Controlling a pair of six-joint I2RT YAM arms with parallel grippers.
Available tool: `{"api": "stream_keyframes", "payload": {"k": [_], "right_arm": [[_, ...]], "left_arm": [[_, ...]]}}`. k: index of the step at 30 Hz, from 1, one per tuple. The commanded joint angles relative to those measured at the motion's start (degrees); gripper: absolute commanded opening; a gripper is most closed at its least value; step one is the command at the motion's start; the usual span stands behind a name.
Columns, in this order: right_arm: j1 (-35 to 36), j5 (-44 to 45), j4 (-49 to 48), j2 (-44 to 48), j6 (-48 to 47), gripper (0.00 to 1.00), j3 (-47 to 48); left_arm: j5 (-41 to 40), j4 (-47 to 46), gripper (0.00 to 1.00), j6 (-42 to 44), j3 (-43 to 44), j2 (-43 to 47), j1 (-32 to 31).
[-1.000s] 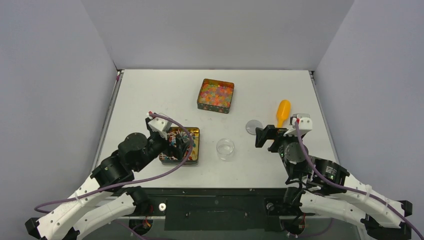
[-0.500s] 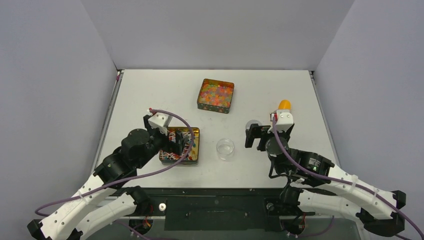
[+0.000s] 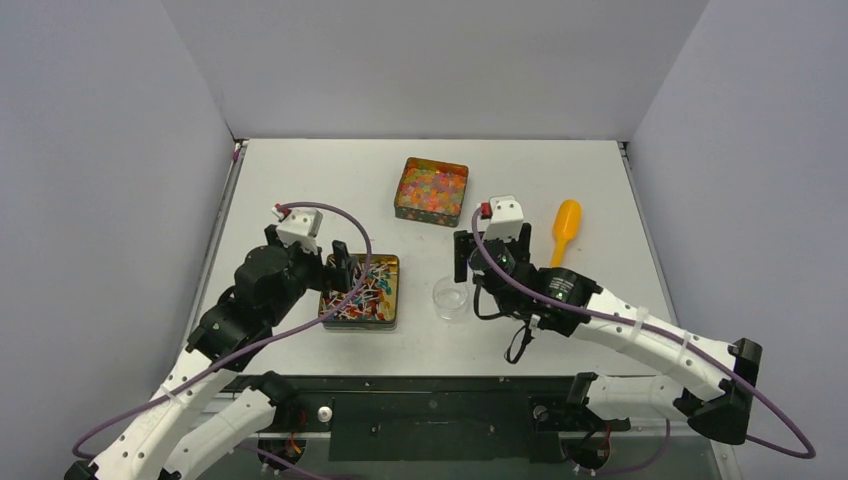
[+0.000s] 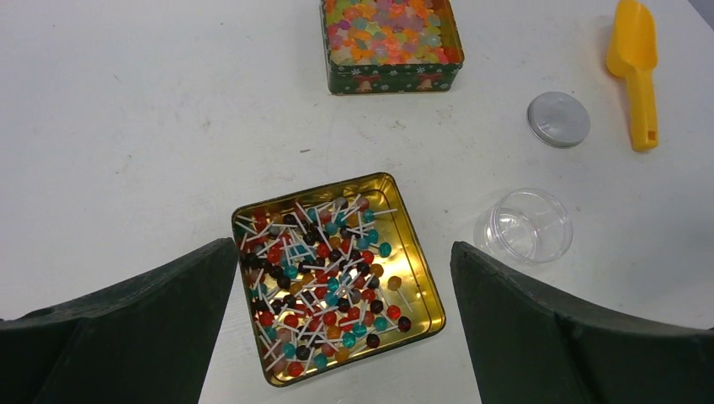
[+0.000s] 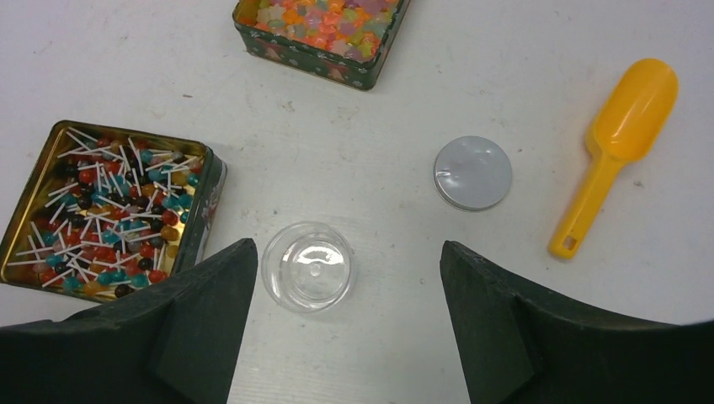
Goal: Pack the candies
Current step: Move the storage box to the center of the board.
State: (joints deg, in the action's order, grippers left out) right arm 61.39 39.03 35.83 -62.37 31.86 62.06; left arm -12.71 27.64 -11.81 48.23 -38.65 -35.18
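Some of the candies [image 4: 324, 286] are tiny lollipops with round glossy heads in red, teal, dark brown and orange on thin white sticks. They lie heaped crosswise in a square gold tin [image 4: 414, 282] whose shiny metal inside mirrors them. The other kind, small pastel sweets [image 4: 389, 32] in orange, yellow, pink and green, fills a dark green tin [image 4: 391, 80] farther back; it is also square, with a printed pattern on its wall. Their shape is too small to make out, perhaps lumpy or star-like.

Both tins stand open on the matte white table [image 4: 126, 126], well apart from each other.

To the right of the gold tin, near it but not touching, a round clear jar [image 4: 524, 227] stands upright with its mouth open, the table showing through its smooth walls. Its flat silver lid [image 4: 558, 119] lies by itself beyond the jar. Just past the lid lies an orange plastic scoop [image 4: 636, 71] with a rounded bowl and a narrow handle that has a hole at its end.

The left claw [image 4: 341, 252] hovers above the gold tin with its broad, dull black fingers spread wide and nothing between them. The right claw [image 5: 347, 246] hangs above the jar, likewise spread wide and holding nothing
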Motion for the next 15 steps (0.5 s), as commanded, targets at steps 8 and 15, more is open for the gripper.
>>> {"api": "stream_keyframes", "payload": {"k": [8, 15], "right_arm": [[-9.3, -10.8, -2.7, -14.4, -0.2, 0.72, 12.9], [-15.5, -11.3, -2.4, -24.5, 1.1, 0.67, 19.6]], "left_arm": [[1.0, -1.8, 0.96, -1.5, 0.3, 2.0, 4.6], [1.1, -1.9, 0.96, -1.3, 0.1, 2.2, 5.1]]}}
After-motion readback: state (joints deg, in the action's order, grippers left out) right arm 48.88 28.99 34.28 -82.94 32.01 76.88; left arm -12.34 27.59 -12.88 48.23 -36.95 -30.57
